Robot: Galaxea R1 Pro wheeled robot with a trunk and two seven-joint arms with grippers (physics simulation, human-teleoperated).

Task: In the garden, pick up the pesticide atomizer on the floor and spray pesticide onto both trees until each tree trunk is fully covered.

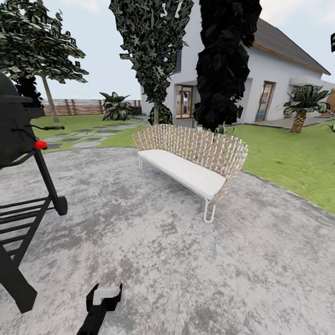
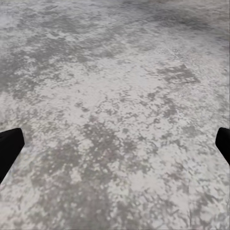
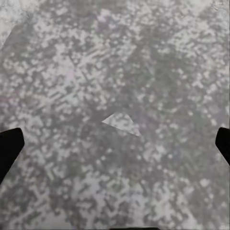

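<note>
The robot stands on a grey stone patio [image 1: 186, 260]. A wicker bench [image 1: 193, 160] sits ahead, a black grill [image 1: 23, 186] to the left. The left claw [image 2: 115, 143] and right claw [image 3: 115, 143] are both wide, holding nothing. The garden [image 1: 288, 158] lies beyond.

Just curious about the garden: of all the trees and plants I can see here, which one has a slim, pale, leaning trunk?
The green tree at far left, before the slatted fence. The two beside the house are dark, dense columns.
</note>
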